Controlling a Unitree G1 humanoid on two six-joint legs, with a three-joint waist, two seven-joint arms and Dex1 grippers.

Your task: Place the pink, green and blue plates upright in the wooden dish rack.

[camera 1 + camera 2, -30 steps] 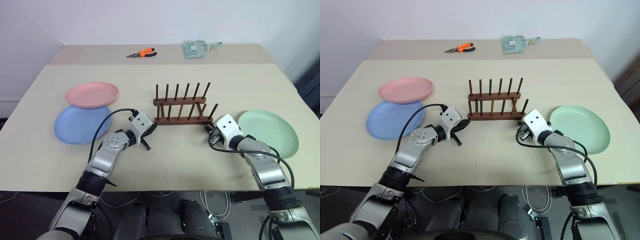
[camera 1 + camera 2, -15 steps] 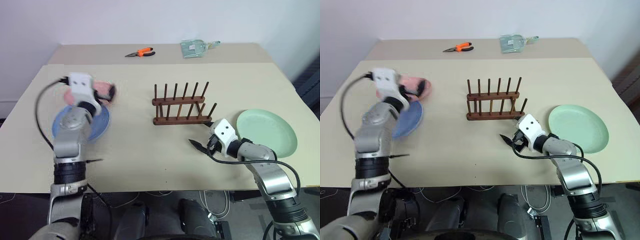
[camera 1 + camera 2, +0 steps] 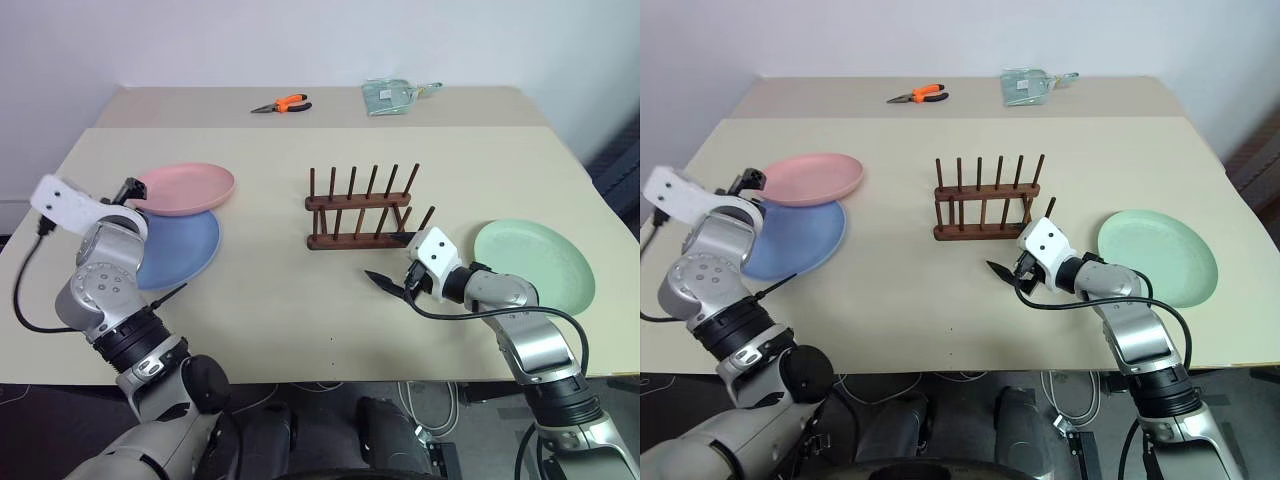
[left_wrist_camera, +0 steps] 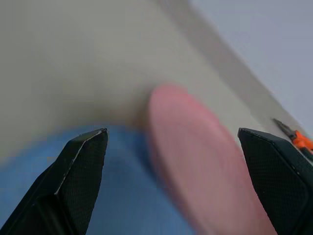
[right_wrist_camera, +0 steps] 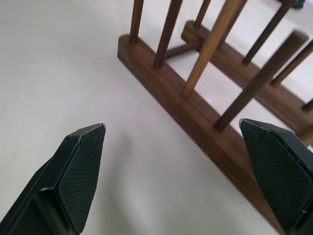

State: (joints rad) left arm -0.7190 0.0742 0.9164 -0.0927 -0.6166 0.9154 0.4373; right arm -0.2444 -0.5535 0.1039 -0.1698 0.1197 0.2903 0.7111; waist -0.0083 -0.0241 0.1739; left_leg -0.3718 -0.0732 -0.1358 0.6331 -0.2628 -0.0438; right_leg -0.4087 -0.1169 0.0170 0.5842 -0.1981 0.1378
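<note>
Dark brown wooden dish rack [image 3: 362,213] stands empty at the middle of the beige surface [image 3: 300,300], two rails, a row of thin pegs on each. Pink plate [image 3: 184,188] lies flat at 9 o'clock of the rack, well apart from it, its near edge overlapping the blue plate [image 3: 180,247], which lies flat toward 8 o'clock. Green plate [image 3: 534,262] lies flat at about 4 o'clock of the rack, near the surface's right edge.

Left tool [image 4: 176,186]: fingers spread wide, nothing between them, over the blue plate's left side and pointing toward the pink plate. Right tool [image 3: 390,283]: fingers also wide apart, empty, low over bare surface just in front of the rack's near right end; near rail and pegs lie close ahead in the right wrist view.

Orange-handled pliers [image 3: 281,104] and a clear packet [image 3: 390,96] sit at 12 o'clock on the far surface, clear of the rack and plates
</note>
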